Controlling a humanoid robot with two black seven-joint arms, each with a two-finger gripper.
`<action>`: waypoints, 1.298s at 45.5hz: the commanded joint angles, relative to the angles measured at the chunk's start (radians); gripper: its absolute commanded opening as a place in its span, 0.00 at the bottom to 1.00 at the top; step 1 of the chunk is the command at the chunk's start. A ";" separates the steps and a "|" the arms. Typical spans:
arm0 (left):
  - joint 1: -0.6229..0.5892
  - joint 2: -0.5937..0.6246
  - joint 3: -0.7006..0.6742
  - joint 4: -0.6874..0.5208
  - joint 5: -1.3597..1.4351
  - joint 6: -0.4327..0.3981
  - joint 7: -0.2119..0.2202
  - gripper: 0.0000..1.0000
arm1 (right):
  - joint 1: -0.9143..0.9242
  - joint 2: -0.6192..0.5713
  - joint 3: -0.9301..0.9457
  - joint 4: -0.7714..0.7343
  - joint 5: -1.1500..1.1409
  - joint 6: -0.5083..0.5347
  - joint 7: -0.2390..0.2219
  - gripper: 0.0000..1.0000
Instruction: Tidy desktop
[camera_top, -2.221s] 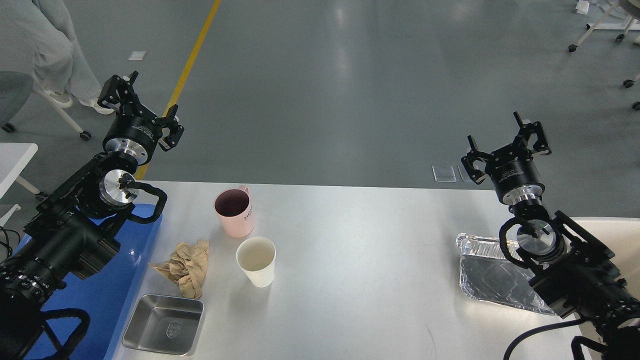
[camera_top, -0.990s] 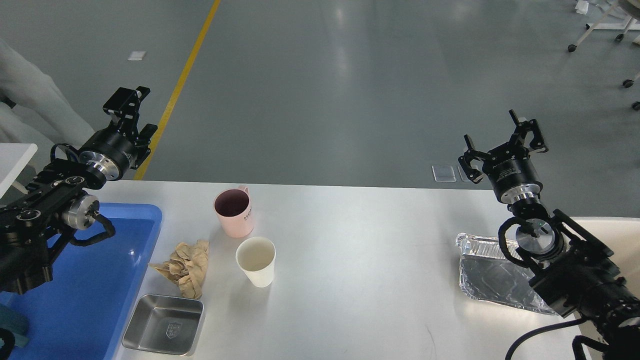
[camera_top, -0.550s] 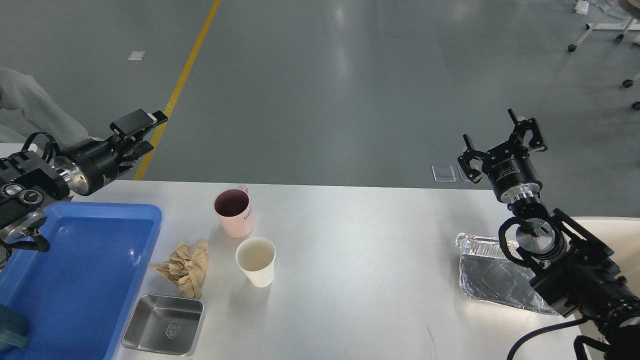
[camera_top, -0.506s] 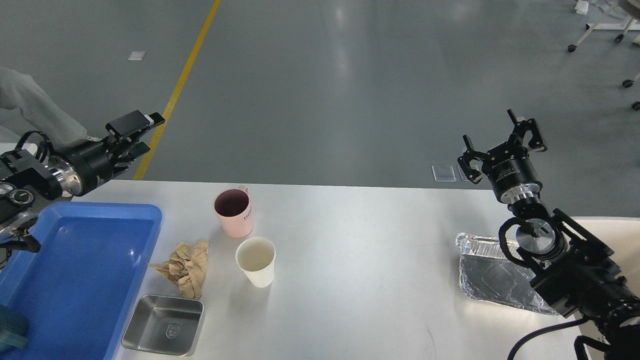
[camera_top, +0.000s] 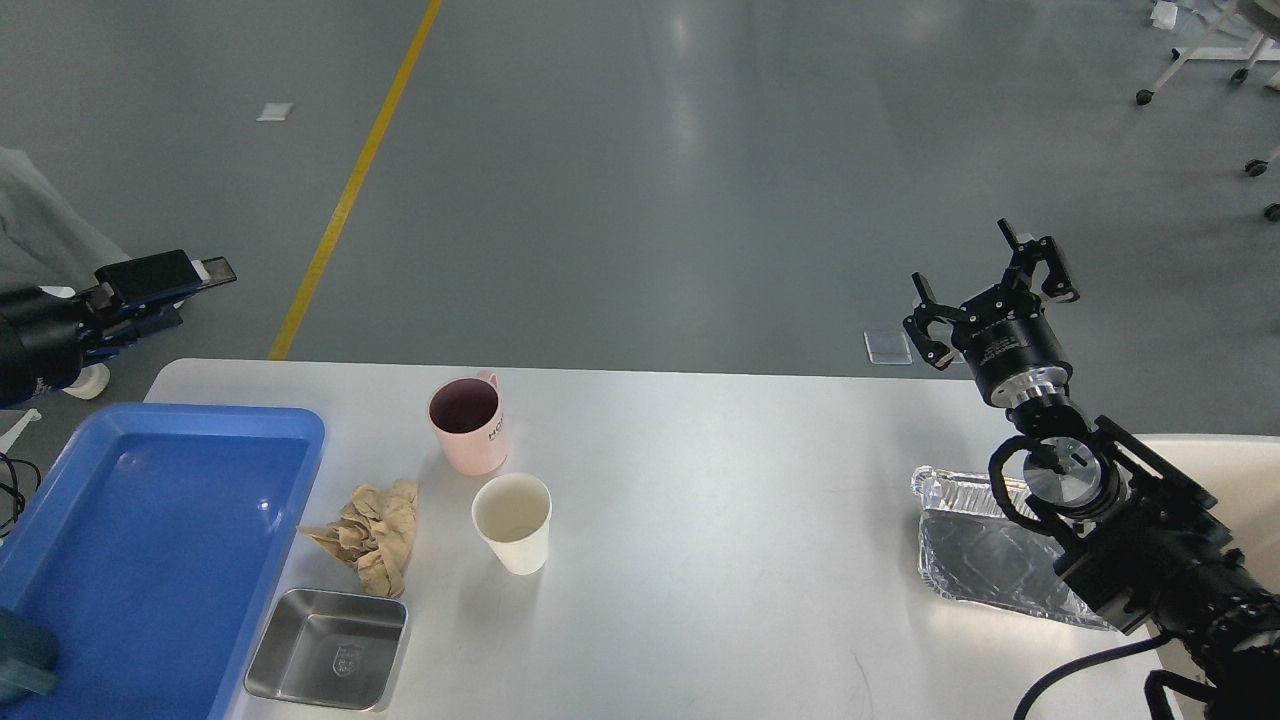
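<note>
The desktop, a smooth white-grey slab with rounded corners, fills the lower half of the head view and carries a blue tray at its left end, a crumpled brown paper wad, a steel pan, a pink mug, a white paper cup just in front of the mug, and a foil tray at the right end. The left gripper lies level beyond the table's left corner, seen side-on; its finger spacing cannot be told. The right gripper points up and away above the far edge, fingers spread wide, holding nothing. Behind lies a grey floor crossed by a yellow line.
</note>
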 joint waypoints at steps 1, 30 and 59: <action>0.002 0.049 0.000 -0.022 0.063 -0.016 0.014 0.91 | 0.000 0.000 0.000 0.001 -0.001 0.001 0.000 1.00; -0.009 0.162 -0.004 -0.133 0.331 -0.038 -0.011 0.92 | -0.004 0.002 0.000 0.019 -0.031 0.001 0.000 1.00; -0.035 -0.353 0.173 0.240 0.337 0.093 0.045 0.91 | -0.004 -0.003 -0.039 0.025 -0.031 0.001 0.000 1.00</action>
